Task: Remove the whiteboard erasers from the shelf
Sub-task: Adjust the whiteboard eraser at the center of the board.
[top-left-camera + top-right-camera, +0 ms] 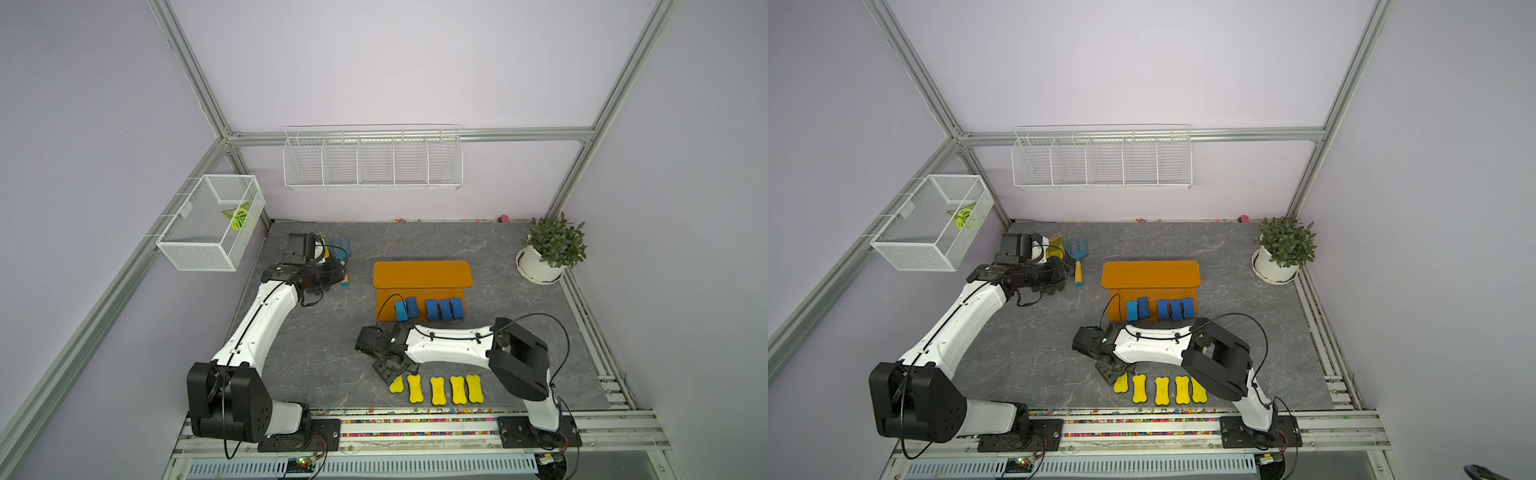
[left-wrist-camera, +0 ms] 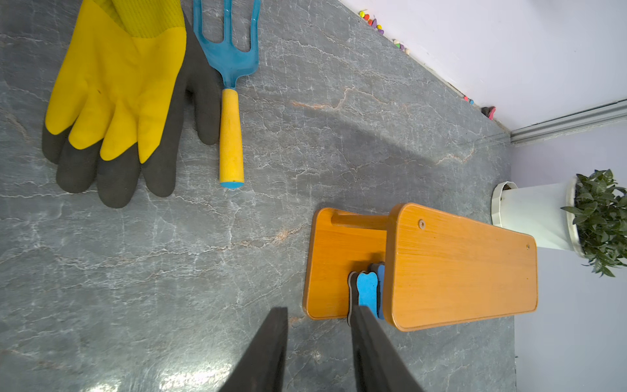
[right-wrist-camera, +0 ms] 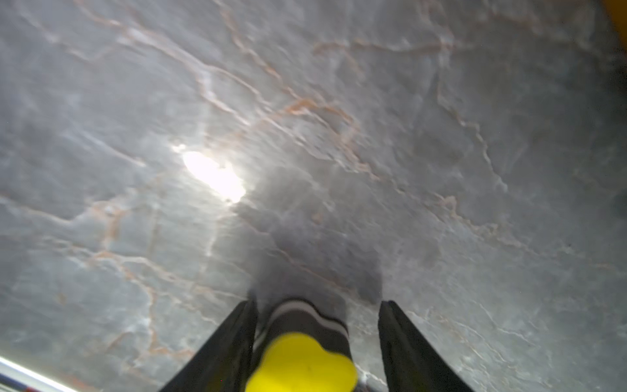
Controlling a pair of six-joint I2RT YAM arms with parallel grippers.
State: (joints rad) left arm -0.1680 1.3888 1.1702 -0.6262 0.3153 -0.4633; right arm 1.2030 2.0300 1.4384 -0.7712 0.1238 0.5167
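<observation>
No text, brand, number or sign can be read in any view; a small pale tag (image 1: 185, 206) is seen on the side of the mesh basket (image 1: 195, 253) in both top views; whatever may be printed on it is too small to be made out.

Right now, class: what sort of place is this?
Probably a robot test cell, not a real room: an aluminium frame, two rail-mounted arms, wire baskets on bare walls.
</observation>
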